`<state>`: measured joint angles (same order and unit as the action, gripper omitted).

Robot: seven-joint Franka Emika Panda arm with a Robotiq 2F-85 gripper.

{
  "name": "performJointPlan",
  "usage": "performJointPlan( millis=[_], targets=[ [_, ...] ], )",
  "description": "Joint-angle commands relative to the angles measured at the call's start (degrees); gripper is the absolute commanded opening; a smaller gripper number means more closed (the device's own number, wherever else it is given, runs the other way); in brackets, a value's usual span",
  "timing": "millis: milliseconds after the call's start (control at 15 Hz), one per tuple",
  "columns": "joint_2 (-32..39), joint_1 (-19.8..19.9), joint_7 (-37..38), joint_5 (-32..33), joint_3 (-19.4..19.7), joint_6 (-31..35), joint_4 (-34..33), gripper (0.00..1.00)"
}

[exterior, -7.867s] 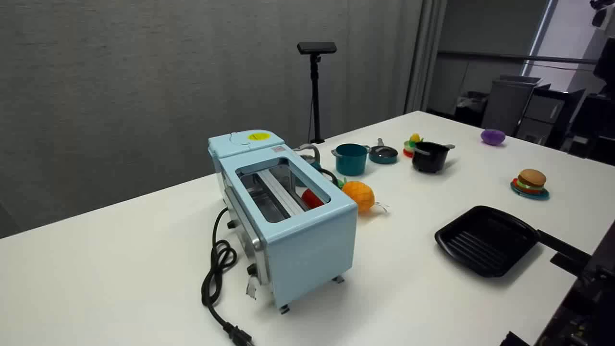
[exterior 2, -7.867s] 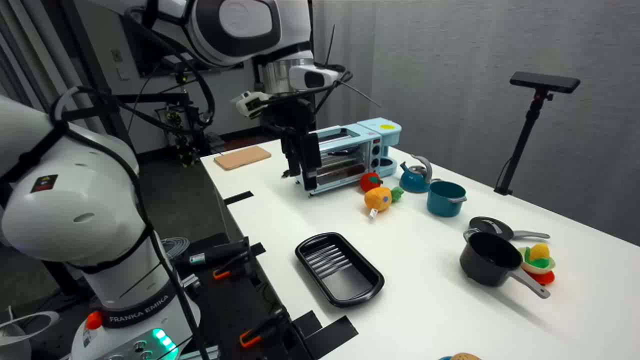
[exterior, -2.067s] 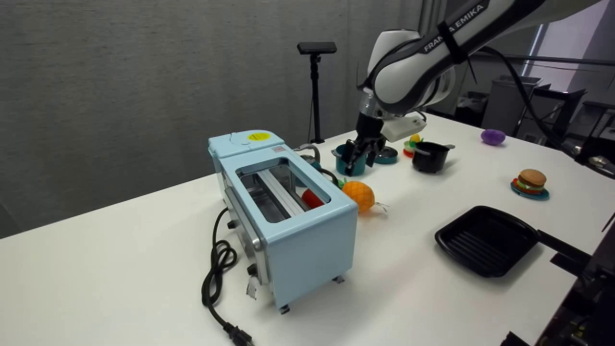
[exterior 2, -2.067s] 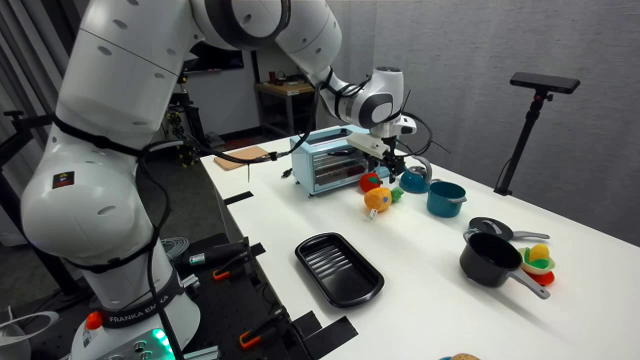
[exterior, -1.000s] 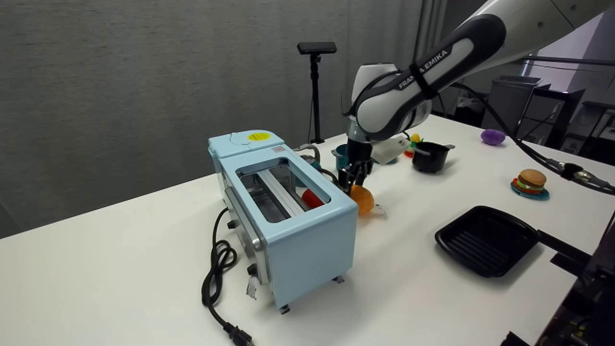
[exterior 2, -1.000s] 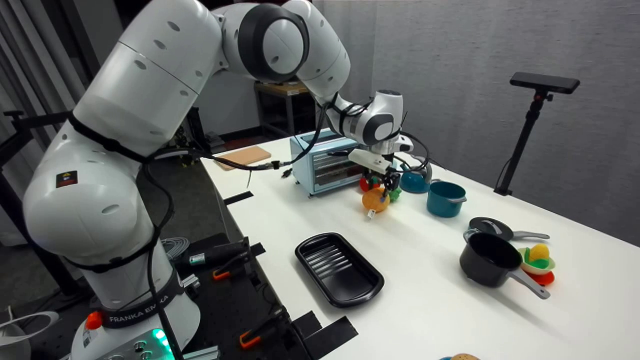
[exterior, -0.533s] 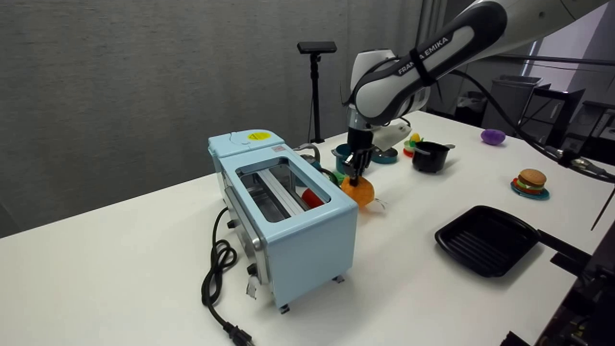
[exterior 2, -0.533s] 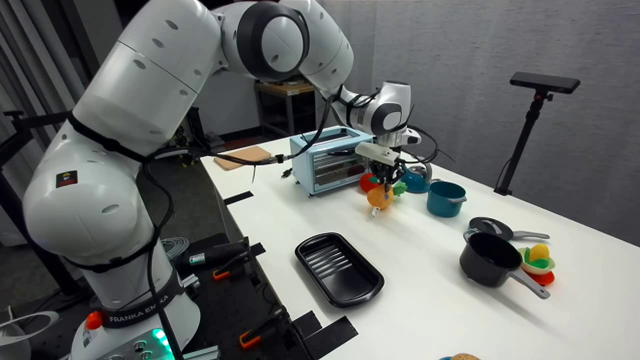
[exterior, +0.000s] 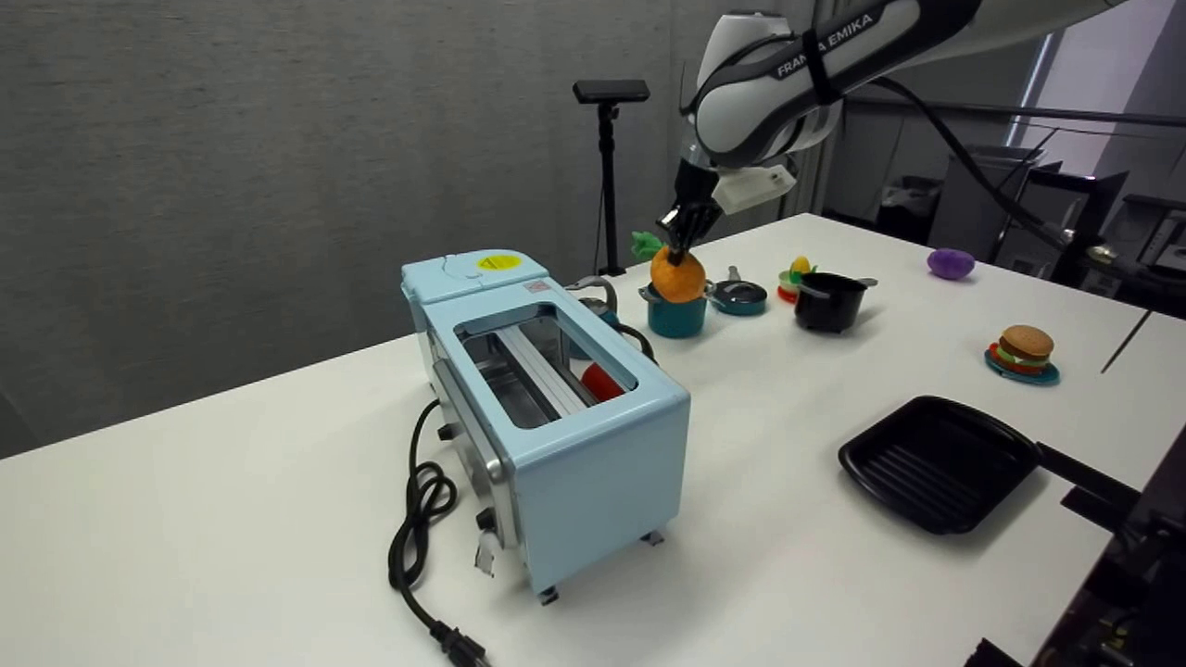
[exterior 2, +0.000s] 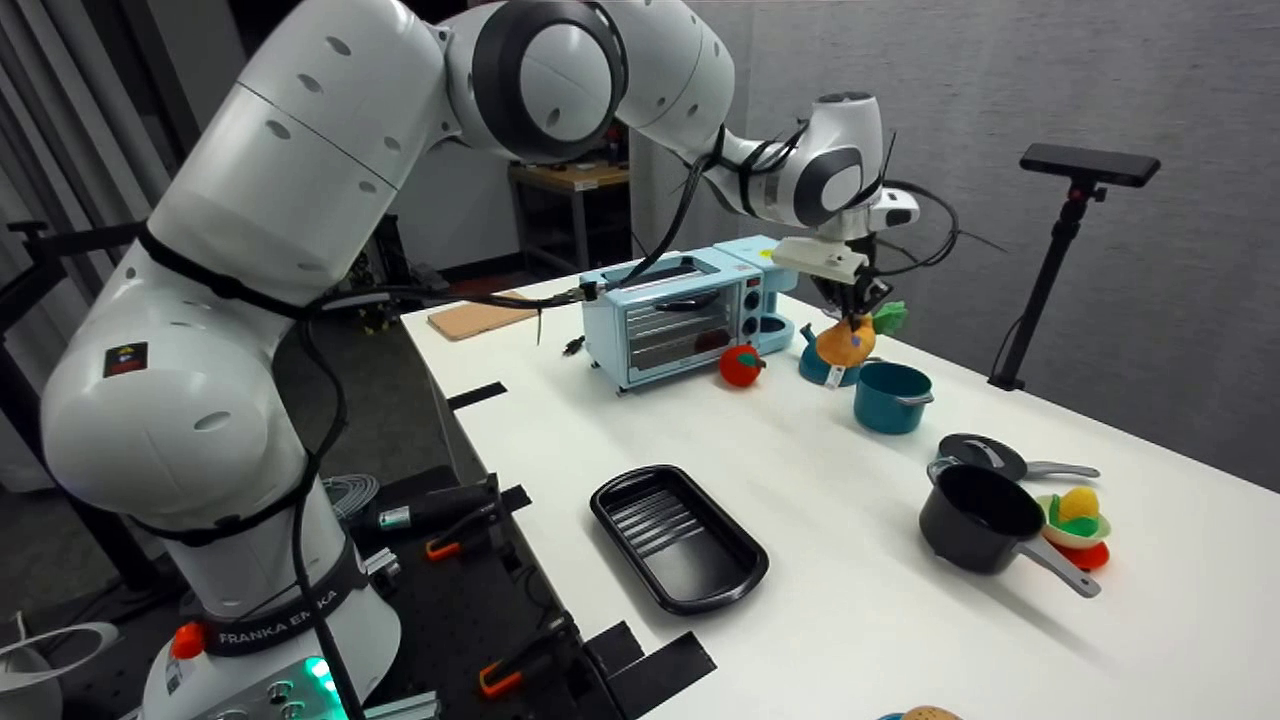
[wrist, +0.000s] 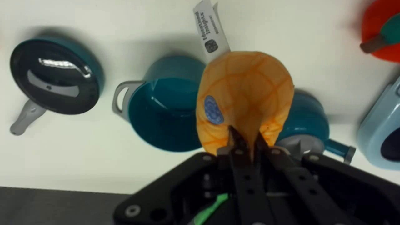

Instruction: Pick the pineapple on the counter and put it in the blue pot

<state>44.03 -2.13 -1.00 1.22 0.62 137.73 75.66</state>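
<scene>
The pineapple (exterior: 681, 281), an orange-yellow soft toy with a green leaf top (exterior 2: 889, 317), hangs in the air, clear of the table. My gripper (wrist: 245, 132) is shut on it, pinching a fold of its fabric between the fingertips. The blue pot (exterior 2: 890, 400) stands upright on the table. In the wrist view the pineapple (wrist: 247, 75) covers the right rim of the blue pot (wrist: 165, 115); the rest of the pot's inside shows nothing in it. The pineapple (exterior 2: 845, 343) is above and to the left of the pot in an exterior view.
A teal kettle (wrist: 306, 115) stands close beside the pot, partly behind the pineapple. A small pan (wrist: 56, 75) lies on the pot's other side. The light-blue toaster (exterior 2: 670, 325), a red tomato (exterior 2: 741, 366), a black pot (exterior 2: 980, 515) and a grill pan (exterior 2: 680, 540) are also on the table.
The gripper has shut on the pineapple and lifted it off the table. Arm and pineapple have moved up and toward the blue pot, away from the tomato.
</scene>
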Motion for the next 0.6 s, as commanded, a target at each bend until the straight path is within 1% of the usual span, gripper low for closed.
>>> performJointPlan(
  millis=[0,267,400,533],
  targets=[
    [6.03,0.52,4.71,0.28,2.14,-0.6,-12.3,0.02],
    [12.76,-0.03,8.75,0.78,5.48,-1.23,-22.48,0.02],
    [15.63,0.3,10.08,1.19,5.58,-1.98,-26.35,0.02],
    [17.47,0.38,9.87,0.97,5.24,-2.69,-28.69,0.02]
  ],
)
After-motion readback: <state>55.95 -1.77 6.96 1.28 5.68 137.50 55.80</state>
